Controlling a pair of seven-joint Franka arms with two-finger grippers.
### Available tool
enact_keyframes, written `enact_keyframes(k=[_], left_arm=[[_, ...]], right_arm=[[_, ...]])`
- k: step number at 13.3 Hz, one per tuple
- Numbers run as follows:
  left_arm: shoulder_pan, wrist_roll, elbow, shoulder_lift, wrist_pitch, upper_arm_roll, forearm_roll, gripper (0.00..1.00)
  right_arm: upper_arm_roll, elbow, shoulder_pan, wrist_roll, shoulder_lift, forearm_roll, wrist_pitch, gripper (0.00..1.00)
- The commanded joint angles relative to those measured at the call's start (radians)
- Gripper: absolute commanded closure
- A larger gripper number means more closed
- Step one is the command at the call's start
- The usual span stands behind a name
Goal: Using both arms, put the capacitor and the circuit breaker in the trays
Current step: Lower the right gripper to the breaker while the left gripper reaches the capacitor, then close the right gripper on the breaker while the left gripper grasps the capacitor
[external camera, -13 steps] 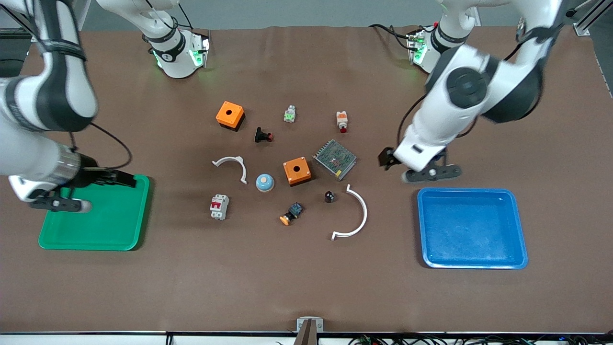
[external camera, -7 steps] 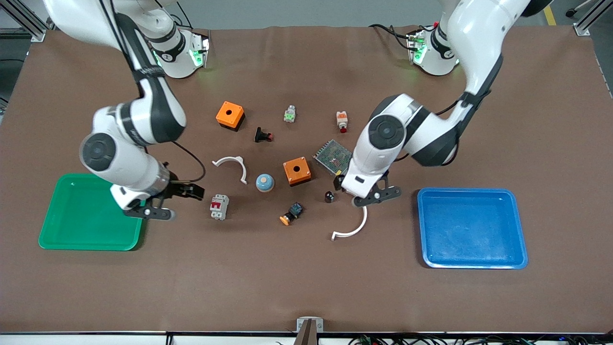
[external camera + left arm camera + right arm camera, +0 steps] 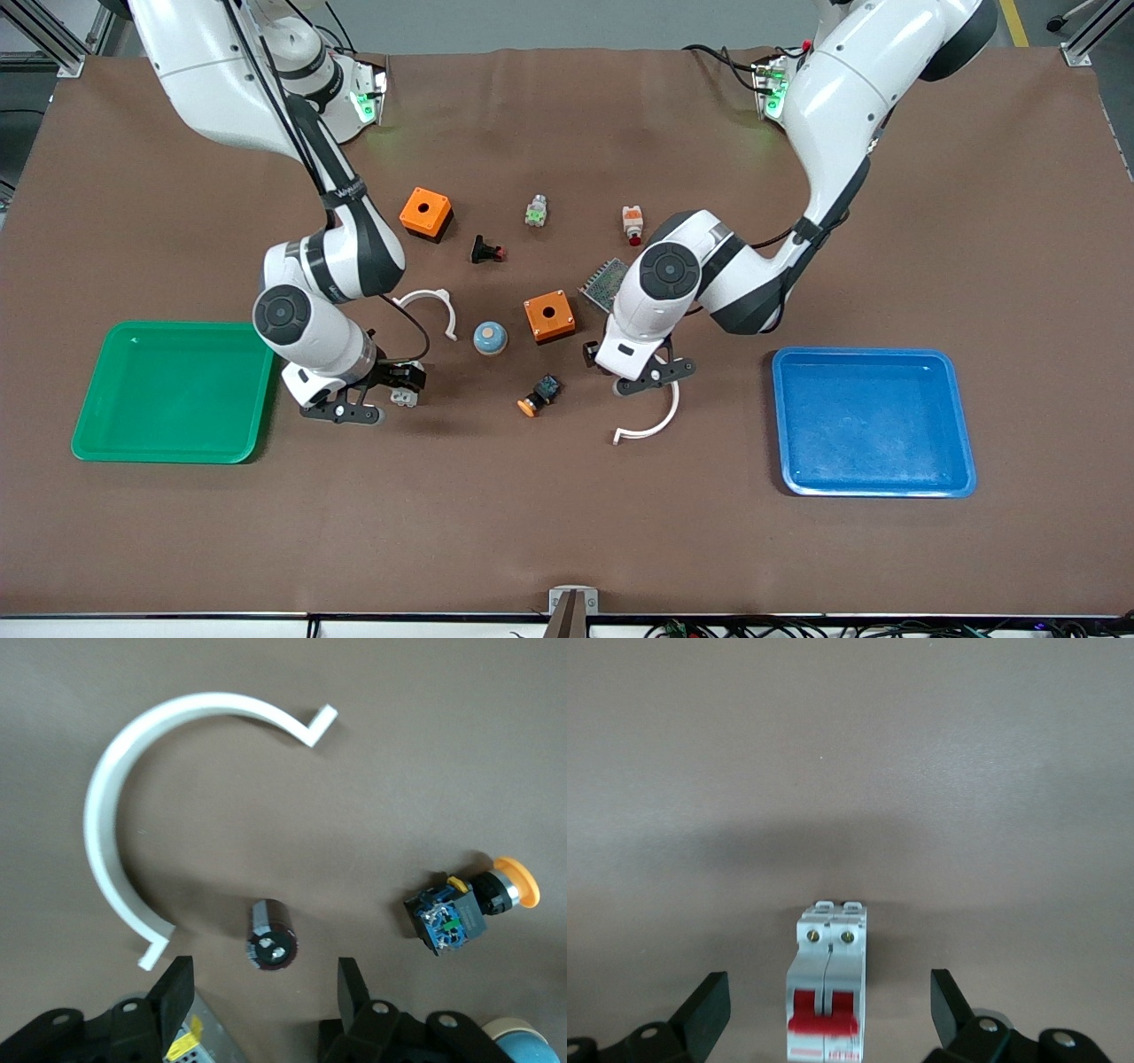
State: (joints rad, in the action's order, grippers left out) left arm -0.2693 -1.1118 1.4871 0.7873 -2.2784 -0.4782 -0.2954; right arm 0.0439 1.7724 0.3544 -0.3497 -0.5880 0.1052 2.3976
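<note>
From the front view, we see our right gripper down low over the circuit breaker, of which only a small white bit peeks out from under it. The green tray sits close by, toward the right arm's end of the table, with bare brown table between. Our left gripper hangs over the spot where the capacitor must be, but the arm hides it here. The orange box and the grey mesh box are just beside this gripper, and the white curved piece lies right under its wrist. The blue tray waits toward the left arm's end.

In the left wrist view, our fingers are wide apart and hold nothing. The capacitor stands on its end between them, a bit ahead of the tips. We think it could tip over if one finger touches it first. The white curved piece ends very near one finger, so we might bump it. The orange-capped button is off to the side with more room.

In the right wrist view, our fingers are also wide apart and empty. The circuit breaker stands in the middle between them with lots of clear table all around. If we close off-center, it could twist or tip.
</note>
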Motion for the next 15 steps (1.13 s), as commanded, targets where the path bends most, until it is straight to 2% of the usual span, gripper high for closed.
enact_keyframes(k=[1,3,4,7,8,9,11,12,13,15], left_arm=[[-0.027,-0.025,-0.03,0.039,-0.018,0.016,-0.022,0.35],[-0.056,-0.026,-0.03,0.046,-0.018,0.045,-0.028,0.36],[-0.073,-0.025,-0.03,0.049,-0.018,0.064,-0.027,0.37],[-0.082,-0.023,-0.031,0.063,-0.021,0.084,-0.028,0.4],[-0.082,-0.023,-0.031,0.066,-0.041,0.089,-0.028,0.41],[-0.082,-0.025,-0.03,0.07,-0.058,0.089,-0.028,0.41],[-0.091,-0.023,-0.03,0.075,-0.059,0.09,-0.028,0.47],[-0.091,-0.022,-0.031,0.076,-0.061,0.092,-0.028,0.52],[-0.091,-0.02,-0.031,0.075,-0.061,0.093,-0.028,0.61],[-0.091,-0.017,-0.031,0.075,-0.061,0.095,-0.028,0.85]], right_arm=[[0.011,0.01,0.012,-0.023,-0.044,-0.007,0.063,0.0],[0.011,0.038,0.015,-0.022,-0.046,-0.013,0.09,0.0],[0.011,0.05,0.014,-0.022,-0.044,-0.018,0.097,0.11],[0.01,0.056,0.014,-0.025,-0.044,-0.016,0.092,0.77],[0.01,0.056,0.014,-0.038,-0.044,-0.015,0.086,0.96],[0.01,0.052,0.014,-0.058,-0.042,-0.015,0.08,1.0],[0.011,0.041,-0.003,-0.042,-0.018,-0.015,0.051,1.0],[0.014,0.007,-0.026,-0.011,0.008,-0.018,-0.021,1.0],[0.014,-0.029,-0.053,0.017,0.022,-0.018,-0.097,1.0],[0.037,-0.079,-0.122,0.064,0.054,-0.036,-0.22,1.0]])
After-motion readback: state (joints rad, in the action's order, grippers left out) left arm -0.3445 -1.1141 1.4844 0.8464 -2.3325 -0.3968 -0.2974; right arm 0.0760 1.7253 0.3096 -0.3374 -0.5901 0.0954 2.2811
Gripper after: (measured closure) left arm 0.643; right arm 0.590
